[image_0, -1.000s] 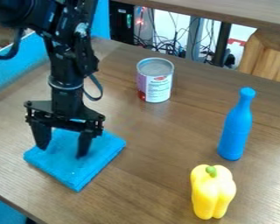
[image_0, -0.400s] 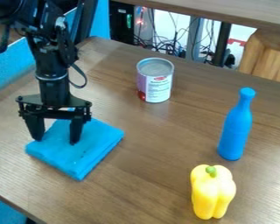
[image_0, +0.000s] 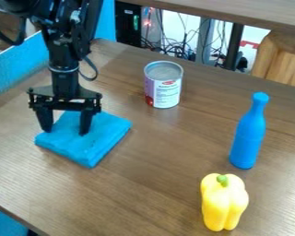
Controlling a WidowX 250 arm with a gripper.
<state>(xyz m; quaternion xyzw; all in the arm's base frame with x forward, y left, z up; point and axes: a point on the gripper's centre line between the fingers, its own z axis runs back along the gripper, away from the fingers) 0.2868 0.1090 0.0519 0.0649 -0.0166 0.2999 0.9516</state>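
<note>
Pincer: black, hanging over the left part of the table, its two fingers spread well apart and pointing down (image_0: 65, 132)
Blue cloth: folded into a flat, thick square, lying directly under the pincer (image_0: 91, 145)
Fingertips against cloth: both reach down to its upper part, toward the far side; whether they press on it, I cannot tell
Cloth beyond the pincer: most of it spreads out toward the near side and the right of the view, one corner pointing nearly at the camera
Arm: black, coming in from the upper left, with a loop of cable beside it (image_0: 63, 57)
Can: upright, beyond the cloth and to its right, well apart from the pincer (image_0: 167, 94)
Bottle: blue, upright, at the right side of the view (image_0: 247, 138)
Pepper: yellow with a green stem, in front of the bottle, near it (image_0: 225, 205)
Table: brown, wood-grained (image_0: 156, 189)
</note>
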